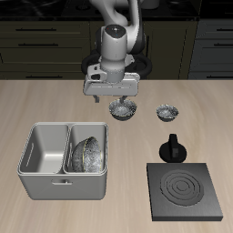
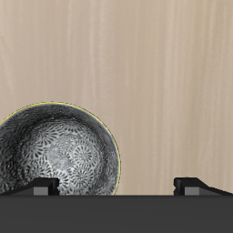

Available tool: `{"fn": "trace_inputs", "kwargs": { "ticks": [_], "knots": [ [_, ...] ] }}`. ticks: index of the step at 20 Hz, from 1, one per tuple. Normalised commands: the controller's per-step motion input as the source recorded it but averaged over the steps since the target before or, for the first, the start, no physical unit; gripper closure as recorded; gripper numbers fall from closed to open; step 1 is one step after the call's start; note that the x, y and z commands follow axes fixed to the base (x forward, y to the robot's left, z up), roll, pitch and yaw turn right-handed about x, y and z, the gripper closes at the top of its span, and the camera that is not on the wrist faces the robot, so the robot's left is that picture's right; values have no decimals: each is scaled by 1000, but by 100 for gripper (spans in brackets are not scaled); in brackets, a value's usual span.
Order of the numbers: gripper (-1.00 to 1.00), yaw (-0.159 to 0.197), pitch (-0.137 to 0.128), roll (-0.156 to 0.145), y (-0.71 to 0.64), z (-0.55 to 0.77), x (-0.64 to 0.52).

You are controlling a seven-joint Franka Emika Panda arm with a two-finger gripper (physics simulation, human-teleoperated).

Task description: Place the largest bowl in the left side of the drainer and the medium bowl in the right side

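The largest bowl point(image 1: 87, 153), speckled grey, leans on edge inside the drainer point(image 1: 55, 182), in the compartment nearer the stove plate. The drainer's other compartment holds nothing. The medium bowl point(image 1: 123, 110) stands upright on the table farther back. My gripper point(image 1: 114, 98) hovers open just above it. In the wrist view the medium bowl point(image 2: 59, 164) lies off to one side of my gripper point(image 2: 116, 187). One fingertip point(image 2: 41, 187) is over the bowl's inside, while the other fingertip point(image 2: 191, 185) is over bare table.
The smallest bowl point(image 1: 167, 113) sits beside the medium one. The stove's black control knob point(image 1: 172, 147) stands in front of it. A black square stove plate point(image 1: 187, 191) lies near the table's front edge, beside the drainer.
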Motion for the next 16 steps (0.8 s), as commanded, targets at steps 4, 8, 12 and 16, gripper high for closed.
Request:
{"fn": "trace_inputs", "kwargs": {
  "ticks": [4,8,12,16],
  "knots": [
    [100,1,71,21,-92,-453,-19],
    [100,-36,74,1,-115,-242,34],
    [100,-33,10,18,-41,32,-38],
    [100,42,-35,37,54,137,-119]
  ]
}}
